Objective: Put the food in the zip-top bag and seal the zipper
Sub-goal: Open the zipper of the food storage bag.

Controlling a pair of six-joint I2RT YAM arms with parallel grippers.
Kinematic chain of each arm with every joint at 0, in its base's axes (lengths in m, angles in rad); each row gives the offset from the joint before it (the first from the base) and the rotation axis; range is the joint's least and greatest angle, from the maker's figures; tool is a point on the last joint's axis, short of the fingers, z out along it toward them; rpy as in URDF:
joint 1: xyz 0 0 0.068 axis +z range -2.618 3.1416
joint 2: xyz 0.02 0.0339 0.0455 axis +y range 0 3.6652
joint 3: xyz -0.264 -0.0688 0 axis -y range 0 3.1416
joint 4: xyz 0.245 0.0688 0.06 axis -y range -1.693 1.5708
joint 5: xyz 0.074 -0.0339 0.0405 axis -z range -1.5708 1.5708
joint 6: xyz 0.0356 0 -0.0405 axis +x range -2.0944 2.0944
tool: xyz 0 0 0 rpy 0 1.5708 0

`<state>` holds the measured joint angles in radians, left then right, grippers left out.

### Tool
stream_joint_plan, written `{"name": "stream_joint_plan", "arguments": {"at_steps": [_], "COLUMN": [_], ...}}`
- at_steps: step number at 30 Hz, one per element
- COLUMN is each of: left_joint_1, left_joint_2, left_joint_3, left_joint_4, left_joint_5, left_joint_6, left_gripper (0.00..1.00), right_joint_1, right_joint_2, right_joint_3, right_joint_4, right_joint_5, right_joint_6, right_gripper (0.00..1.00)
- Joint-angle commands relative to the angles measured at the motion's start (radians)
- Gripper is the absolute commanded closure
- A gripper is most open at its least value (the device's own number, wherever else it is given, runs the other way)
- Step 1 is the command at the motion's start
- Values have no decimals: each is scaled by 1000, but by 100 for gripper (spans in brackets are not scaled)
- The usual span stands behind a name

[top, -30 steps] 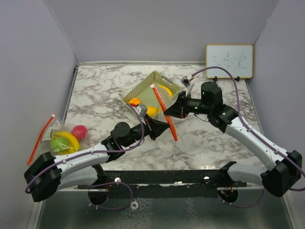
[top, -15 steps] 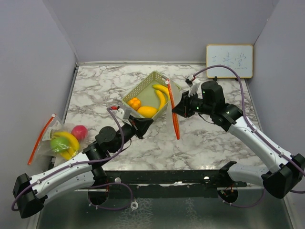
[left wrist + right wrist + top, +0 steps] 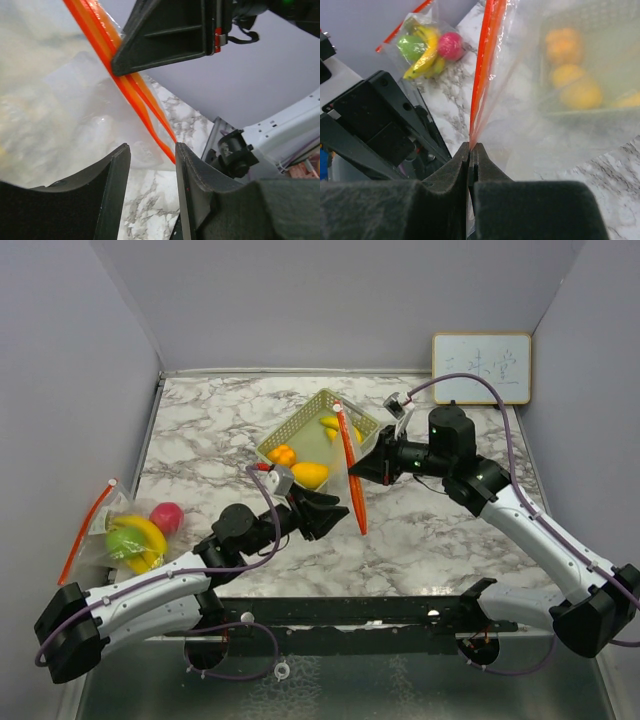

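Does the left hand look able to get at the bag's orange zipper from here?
Probably yes. The left hand is open, and the lower end of the orange zipper hangs right before its gap with nothing between. The right hand, shut on it farther along, holds it up.

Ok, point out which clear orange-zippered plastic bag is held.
The bag by the green mesh basket, pinched by the right end effector; the other bag lies at left, holding toy fruit.
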<state>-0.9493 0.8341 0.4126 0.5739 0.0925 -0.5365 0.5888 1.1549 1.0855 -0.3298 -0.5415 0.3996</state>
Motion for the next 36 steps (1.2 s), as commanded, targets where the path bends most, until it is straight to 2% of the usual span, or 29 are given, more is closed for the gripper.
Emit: {"name": "stream_joint_plan", "arguments": {"at_steps": [1, 17, 20, 24, 29, 33, 36], "left_joint_1": [1, 2, 2, 2, 1, 2, 2], "left_joint_2": [28, 147, 152, 155, 120, 32, -53], "left_joint_3": [5, 55, 58, 66, 54, 32, 15], "left_joint_4": [180, 251, 271, 269, 238, 127, 24], "left_joint_5": [129, 156, 153, 152, 145, 80, 15], "left_joint_6": [-42, -61, -57, -46, -30, -9, 18], "left_gripper": [55, 52, 62, 100, 100, 100, 100], "right_joint_1": [-3, -3, -3, -3, -4, -3, -3], "right_joint_2": [-24, -19, -17, -15, -24, -29, -34], "right_joint_3": [26, 14, 12, 8, 31, 64, 82], "right_joint_4": [95, 135, 131, 110, 23, -86, -143], "right_joint_5": [-109, -209, -218, -205, -59, 100, 158], "right_joint_6": [40, 67, 64, 49, 3, -64, -106], "right_gripper": [98, 98, 98, 98, 96, 96, 96]}}
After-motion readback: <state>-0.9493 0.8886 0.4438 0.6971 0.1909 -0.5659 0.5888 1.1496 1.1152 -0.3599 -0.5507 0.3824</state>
